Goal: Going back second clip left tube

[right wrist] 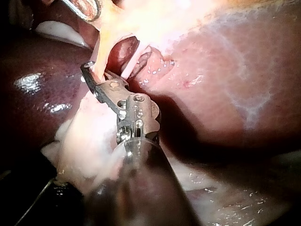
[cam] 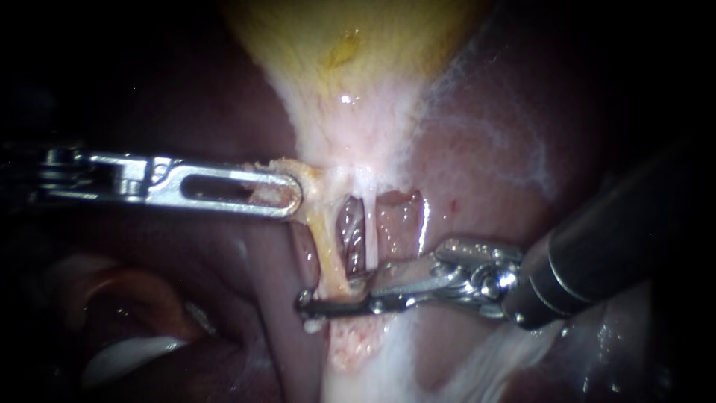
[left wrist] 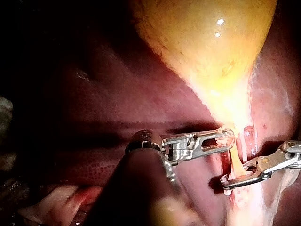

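Withdrawal seems the step in hand: right instrument (cam: 322,297) has its pincer slightly open astride left tube (cam: 323,246); left instrument (cam: 292,195) has its pincer clamped on tissue (cam: 287,166) under the gallbladder (cam: 350,45). Next move calls for backing straight off without snagging.

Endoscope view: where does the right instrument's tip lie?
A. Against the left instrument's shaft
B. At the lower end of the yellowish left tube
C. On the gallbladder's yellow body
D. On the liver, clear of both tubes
B: the right instrument reaches past the white tube to the lower end of the left tube, well below the gallbladder.
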